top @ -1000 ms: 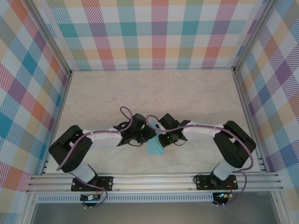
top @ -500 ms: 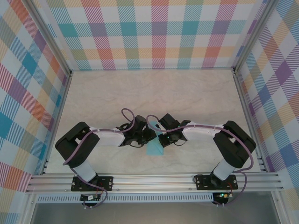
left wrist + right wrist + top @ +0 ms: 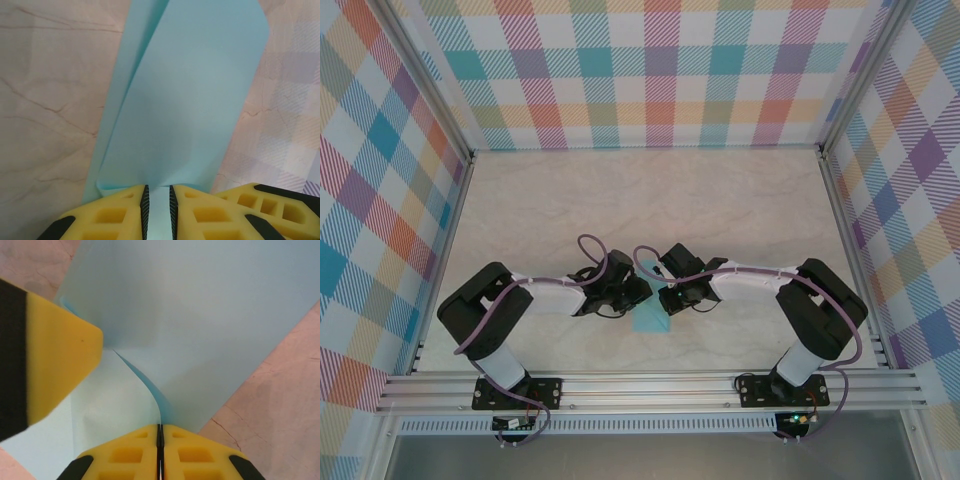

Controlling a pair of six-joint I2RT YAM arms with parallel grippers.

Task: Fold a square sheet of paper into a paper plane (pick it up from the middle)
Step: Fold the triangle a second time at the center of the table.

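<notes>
- Left jaws: nearly closed, over the sheet of paper (image 3: 190, 100), with nothing pinched between them. In the left wrist view a thin strip of paper shows through the narrow slot between the two yellow fingers (image 3: 115, 215).
- Right jaws: pressed together with no visible gap. In the right wrist view a raised, curling crease of the sheet of paper (image 3: 200, 315) runs straight into the seam between the yellow fingers (image 3: 130, 450). They grip the paper at that crease.
- One finger of the left jaws (image 3: 55, 355) shows in the right wrist view, just beside the crease.
- Paper: light blue, folded in overlapping layers, fanning away from both sets of jaws.
- Location: near the middle of the bench (image 3: 620, 200), toward its front edge. The two wrists meet over the sheet of paper (image 3: 648, 320), and a blue corner projects from under them toward the arm bases.
</notes>
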